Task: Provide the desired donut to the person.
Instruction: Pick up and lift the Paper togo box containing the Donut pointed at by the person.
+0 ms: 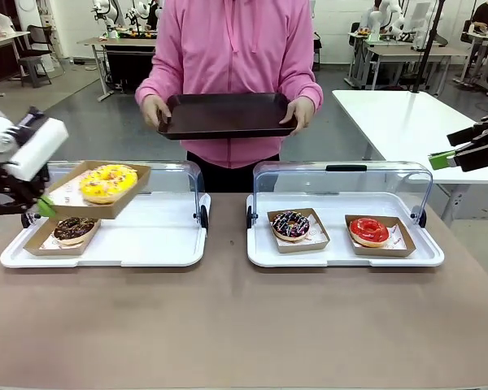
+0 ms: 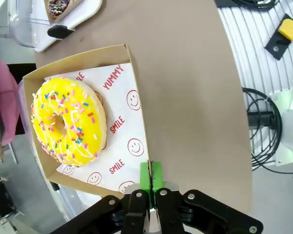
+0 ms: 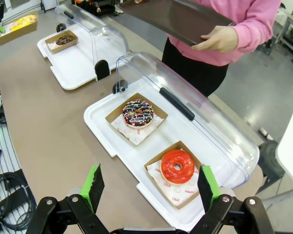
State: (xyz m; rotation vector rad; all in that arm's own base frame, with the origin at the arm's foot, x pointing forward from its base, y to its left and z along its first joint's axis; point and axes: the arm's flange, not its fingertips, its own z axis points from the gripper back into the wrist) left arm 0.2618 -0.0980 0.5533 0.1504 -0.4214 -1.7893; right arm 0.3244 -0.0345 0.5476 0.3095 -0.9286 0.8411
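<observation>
My left gripper (image 1: 45, 205) is shut on the edge of a cardboard tray (image 1: 124, 203) that carries the yellow sprinkled donut (image 1: 108, 182). It holds the tray tilted in the air above the left white tray (image 1: 146, 244). In the left wrist view the green pads (image 2: 145, 176) pinch the cardboard tray's rim (image 2: 88, 52), and the yellow donut (image 2: 68, 121) lies on printed paper. The person (image 1: 232, 49) in pink stands at the far side and holds a dark serving tray (image 1: 228, 115) in both hands. My right gripper (image 1: 442, 160) hangs open at the right, beyond the right white tray (image 3: 102, 131).
A chocolate donut (image 1: 75, 229) in its cardboard tray sits on the left white tray. The right white tray (image 1: 342, 253) holds a dark sprinkled donut (image 1: 291, 224) and a red glazed donut (image 1: 369, 231). Both clear lids (image 1: 342, 183) stand open at the back. Cables lie beside the table (image 2: 263, 126).
</observation>
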